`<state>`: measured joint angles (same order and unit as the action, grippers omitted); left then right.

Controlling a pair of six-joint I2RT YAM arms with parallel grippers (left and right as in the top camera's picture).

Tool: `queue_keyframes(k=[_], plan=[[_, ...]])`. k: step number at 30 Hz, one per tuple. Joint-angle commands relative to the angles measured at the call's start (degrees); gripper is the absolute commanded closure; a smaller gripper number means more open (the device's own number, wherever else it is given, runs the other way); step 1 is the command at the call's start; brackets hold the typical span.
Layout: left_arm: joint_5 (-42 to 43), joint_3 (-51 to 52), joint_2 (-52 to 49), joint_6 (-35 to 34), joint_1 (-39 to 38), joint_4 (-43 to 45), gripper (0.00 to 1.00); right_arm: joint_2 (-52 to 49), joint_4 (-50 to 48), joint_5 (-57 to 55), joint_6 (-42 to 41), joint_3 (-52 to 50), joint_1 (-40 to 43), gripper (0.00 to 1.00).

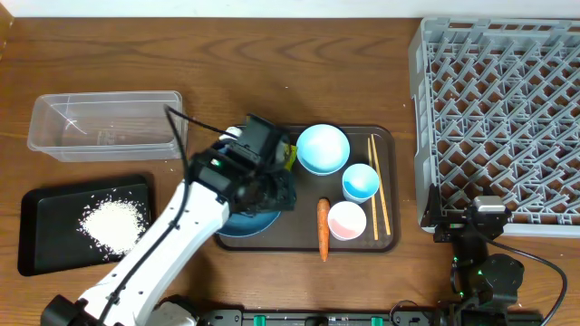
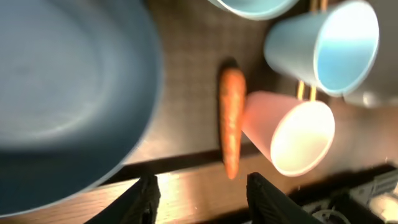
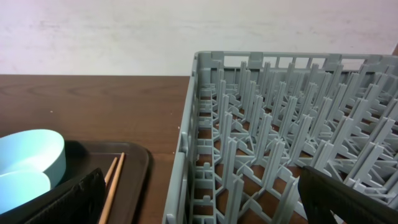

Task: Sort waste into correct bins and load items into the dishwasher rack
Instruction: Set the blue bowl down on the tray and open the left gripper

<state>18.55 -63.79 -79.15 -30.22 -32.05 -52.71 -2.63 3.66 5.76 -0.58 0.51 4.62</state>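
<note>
The brown serving tray [image 1: 304,237] is my landmark. On it I count two bowls, two cups, one carrot and one pair of chopsticks. The large dark-blue bowl [image 1: 245,225] sits at the tray's left end, mostly under my left arm. The smaller light-blue bowl [image 1: 323,148] is at the tray's far edge. The two cups stand right of centre, the blue-lined cup [image 1: 361,182] just beyond the pink-lined cup [image 1: 346,220]. The single carrot [image 1: 323,228] lies lengthwise at the tray's near edge, between the dark bowl and the pink-lined cup. The chopsticks [image 1: 379,186] lie side by side along the tray's right edge.

My left gripper [image 2: 202,196] hangs above the tray's left part, its fingers [image 2: 146,199] partly open with nothing between them.

Left of the tray are two bins: one clear plastic tub [image 1: 104,127] on the far side, and one black tray [image 1: 54,249] on the near side carrying one heap of rice [image 1: 113,222].

Just right of the tray stands the one grey dishwasher rack [image 1: 507,109]. My right gripper [image 3: 205,205] waits near the rack's near-left corner, parted wide and holding nothing.
</note>
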Motion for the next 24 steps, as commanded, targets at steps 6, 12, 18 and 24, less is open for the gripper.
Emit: queue_keyframes(k=[6,12,18,24], plan=[[-9.49,-0.94,-2.19,-9.94,-8.59,-0.39,0.46,-0.13,0.04,0.07,0.44,-0.2,-0.31,0.01],[-9.81,-0.94,-2.16,-11.04,-7.54,-0.44,0.45,-0.13,0.04,0.07,0.44,-0.2,-0.31,0.01],[-11.91,-0.94,-2.19,-11.08,-5.57,-2.91,0.39,-0.13,0.04,0.07,0.44,-0.2,-0.31,0.01],[-11.78,-0.94,-2.16,-10.99,-5.51,-3.85,0.02,-0.13,0.02,0.07,0.44,-0.2,-0.31,0.01]])
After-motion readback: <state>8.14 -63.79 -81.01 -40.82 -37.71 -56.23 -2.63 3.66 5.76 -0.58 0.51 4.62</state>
